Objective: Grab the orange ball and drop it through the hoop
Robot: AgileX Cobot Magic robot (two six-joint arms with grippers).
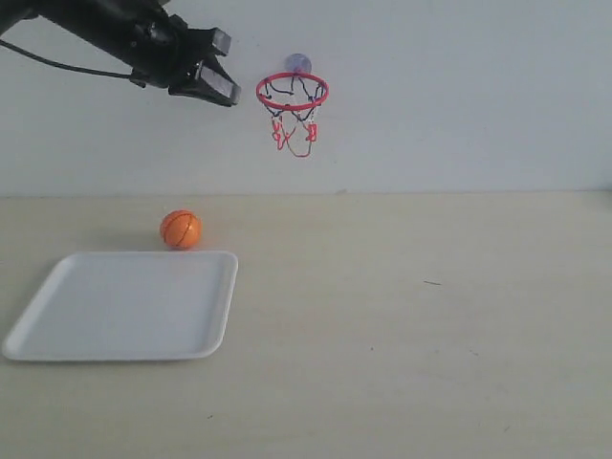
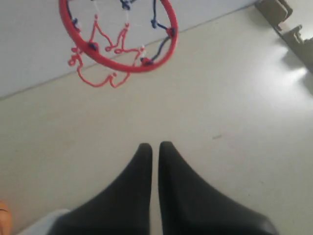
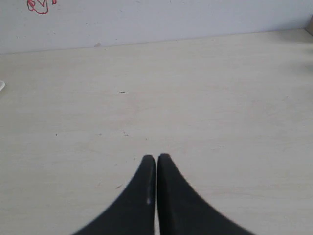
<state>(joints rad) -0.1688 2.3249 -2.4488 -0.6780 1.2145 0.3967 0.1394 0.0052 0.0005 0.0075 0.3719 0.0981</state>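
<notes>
The orange ball [image 1: 181,229] rests on the table just behind the white tray's far edge, with nothing touching it; a sliver of the ball [image 2: 3,216] shows at the edge of the left wrist view. The hoop [image 1: 292,93] hangs on the back wall from its suction cup [image 1: 298,63], net dangling. My left gripper [image 1: 226,75] is raised to rim height just left of the ring, shut and empty. In the left wrist view the hoop [image 2: 146,66] lies ahead of the left gripper [image 2: 155,146]. My right gripper [image 3: 156,157] is shut over bare table, holding nothing.
A white tray [image 1: 57,330] lies empty at the front left of the table. The wall stands close behind the hoop. A bit of the net [image 3: 39,6] shows far off in the right wrist view. Some equipment [image 2: 288,29] sits at the table's far side.
</notes>
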